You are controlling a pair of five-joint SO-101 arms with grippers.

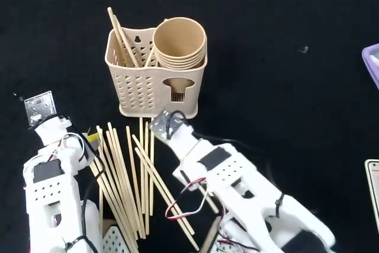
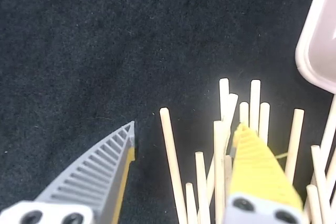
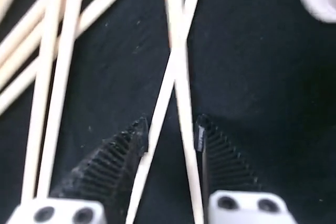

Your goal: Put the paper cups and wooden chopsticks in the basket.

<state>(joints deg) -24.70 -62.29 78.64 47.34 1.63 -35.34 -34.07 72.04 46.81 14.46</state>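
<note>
Paper cups [image 1: 179, 41] nested in basket [image 1: 155, 90], loose chopsticks [image 1: 127, 176] fanned just on its arm side; right gripper [image 3: 172, 129] part-open astride two crossed ones, left gripper [image 2: 186, 127] wide open over their ends, neither gripping.

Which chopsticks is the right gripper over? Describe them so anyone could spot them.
Start at the basket on the black table; loose chopsticks lie between it and the arms. The right gripper hangs open over one pair. Unlike the neighbours lying side by side, this pair crosses in an X just ahead of its fingertips.
</note>
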